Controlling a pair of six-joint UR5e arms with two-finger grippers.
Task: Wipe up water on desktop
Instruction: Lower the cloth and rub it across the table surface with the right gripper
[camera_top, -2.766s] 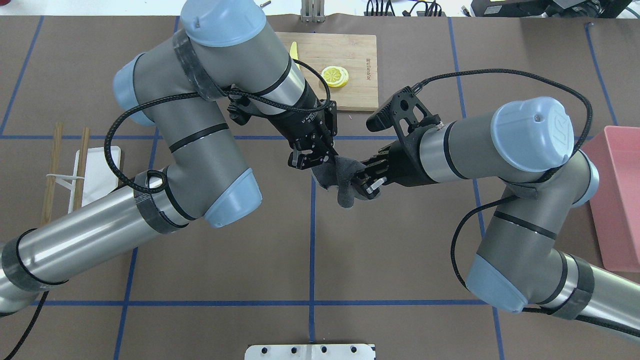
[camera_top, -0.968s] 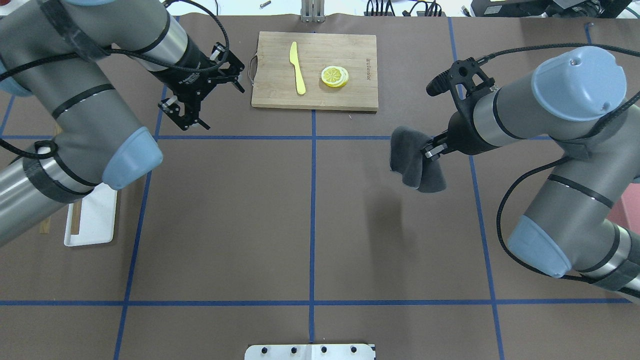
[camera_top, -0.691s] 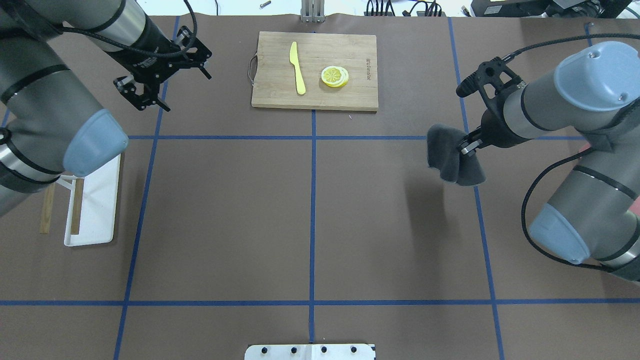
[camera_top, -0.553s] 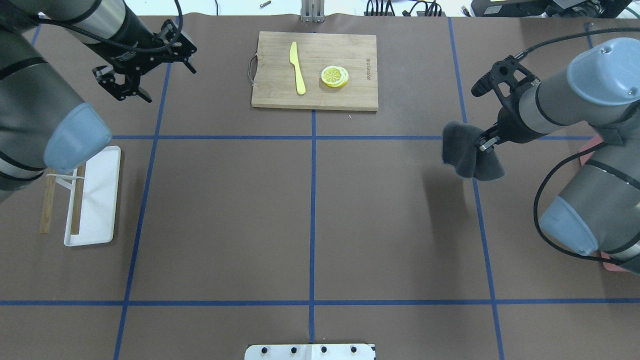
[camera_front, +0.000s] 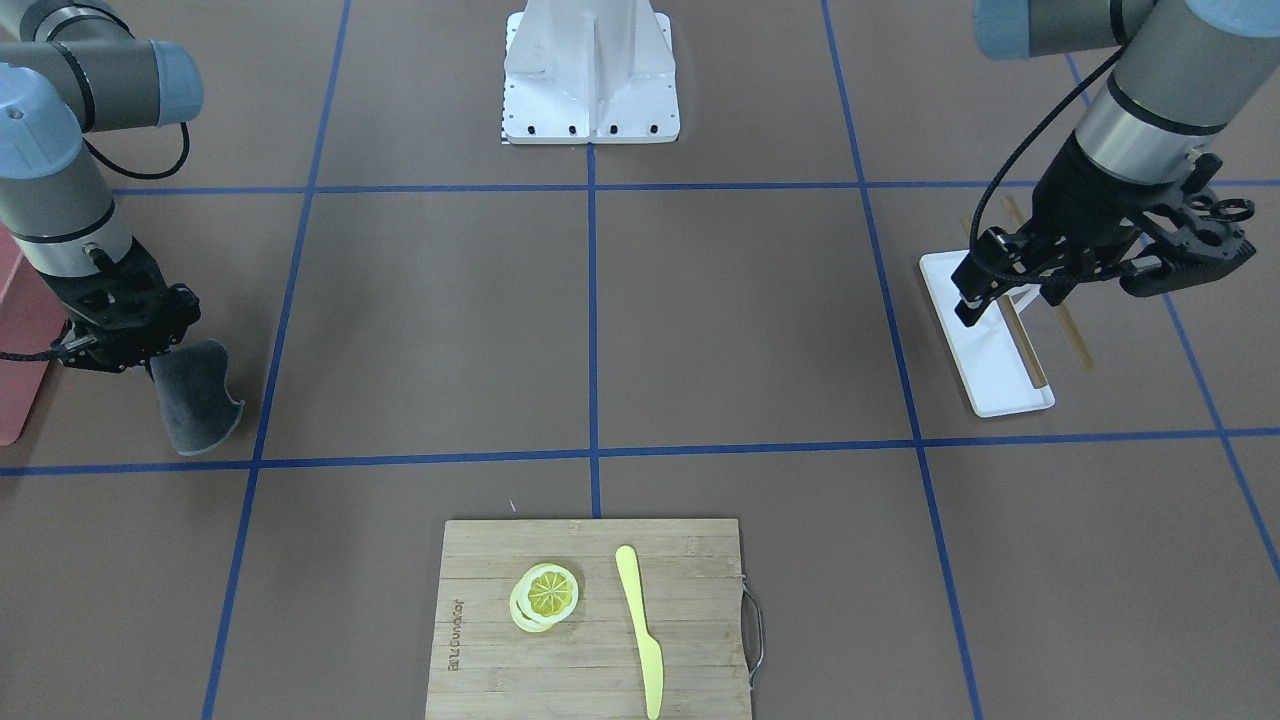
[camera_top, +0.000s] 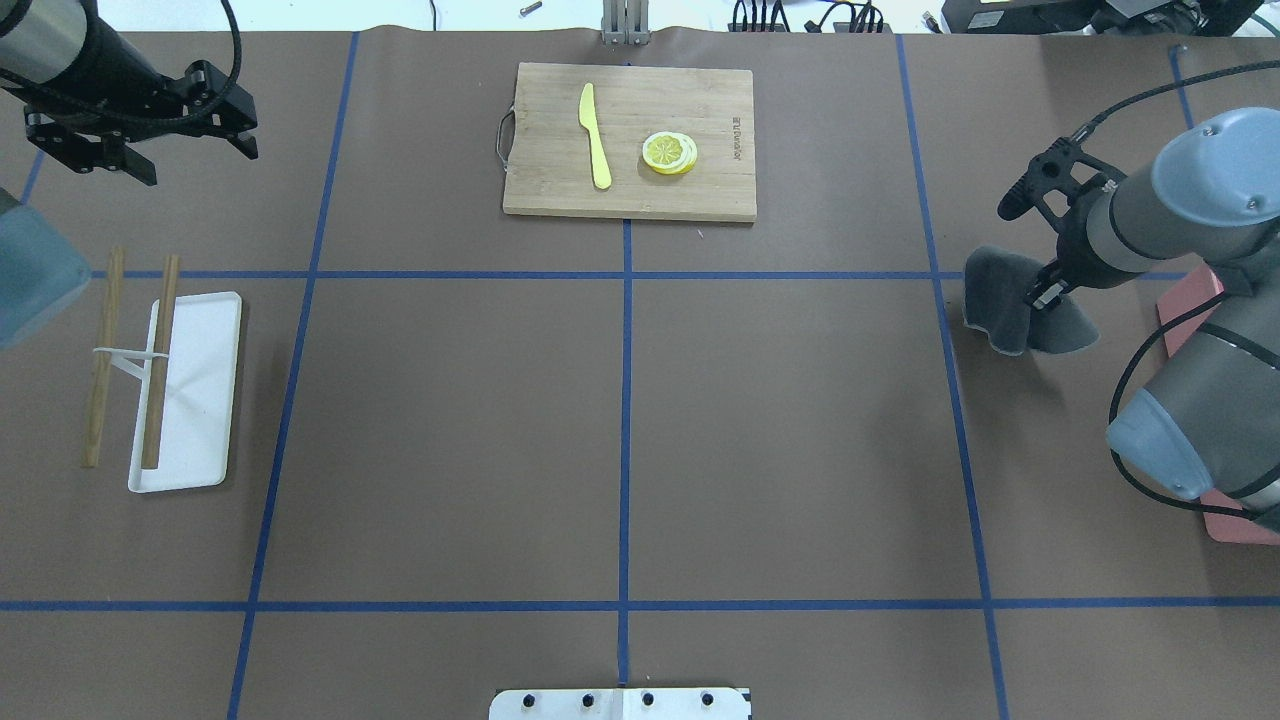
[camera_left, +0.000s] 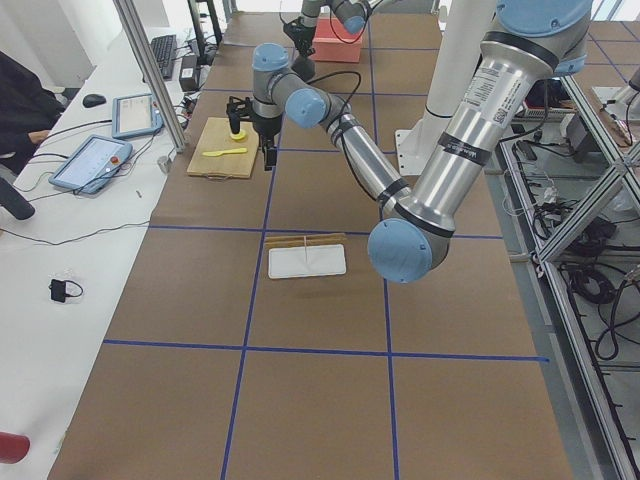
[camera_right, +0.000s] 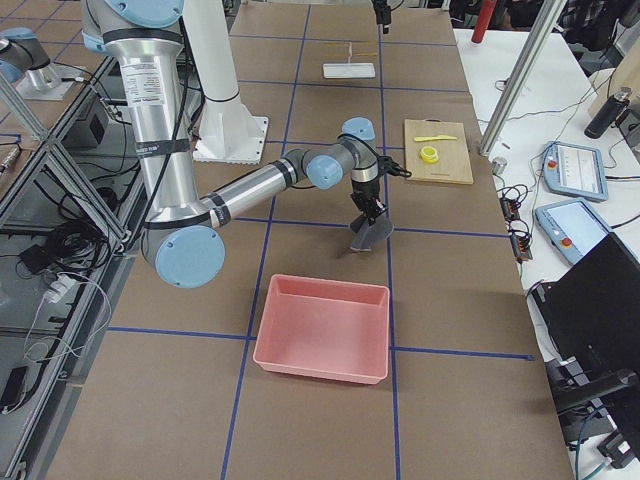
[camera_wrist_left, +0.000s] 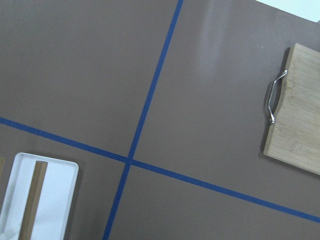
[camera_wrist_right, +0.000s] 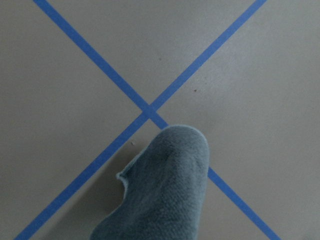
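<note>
front view: the right gripper (camera_front: 118, 338) is shut tight on a gray cloth (camera_front: 197, 400). the cloth hangs long-ways down, and the desktop (camera_front: 450, 320) lies right under it. the left gripper (camera_front: 1008, 298) is spread wide with nothing in it, far away.

overhead view: the cloth sits just beside a blue tape line (camera_top: 950, 400).

right wrist view: the cloth tip is over a tape crossing. i see no water.

The overhead and front-facing views look steeply down from opposite sides. Both show the cutting board (camera_top: 628, 150), top centre overhead and bottom centre facing. The side views look along the desktop (camera_left: 300, 400), and the wrist views sit close above it.
</note>
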